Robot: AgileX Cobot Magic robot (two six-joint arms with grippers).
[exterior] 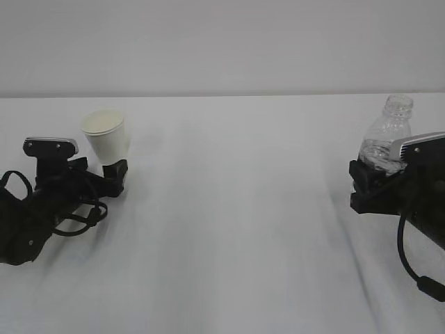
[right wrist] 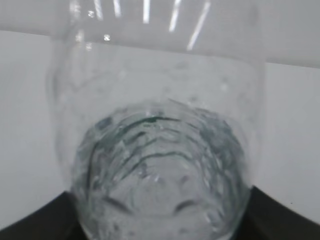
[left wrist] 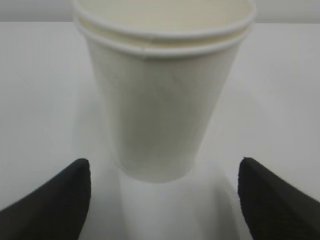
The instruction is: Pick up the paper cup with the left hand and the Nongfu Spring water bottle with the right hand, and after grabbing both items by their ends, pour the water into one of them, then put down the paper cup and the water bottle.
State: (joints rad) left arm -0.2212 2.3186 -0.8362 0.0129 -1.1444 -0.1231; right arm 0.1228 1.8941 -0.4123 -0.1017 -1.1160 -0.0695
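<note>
Left tool (left wrist: 162,200) straddles paper cup (left wrist: 162,95), fingers apart.

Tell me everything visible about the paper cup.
The paper cup is small, off-white and tapered, with a cream inside. The left wrist view shows two rolled rims, so it looks like two nested cups. It stands upright on the white table, mouth up. The left gripper is open around its base, its fingers apart from the wall on both sides.
</note>
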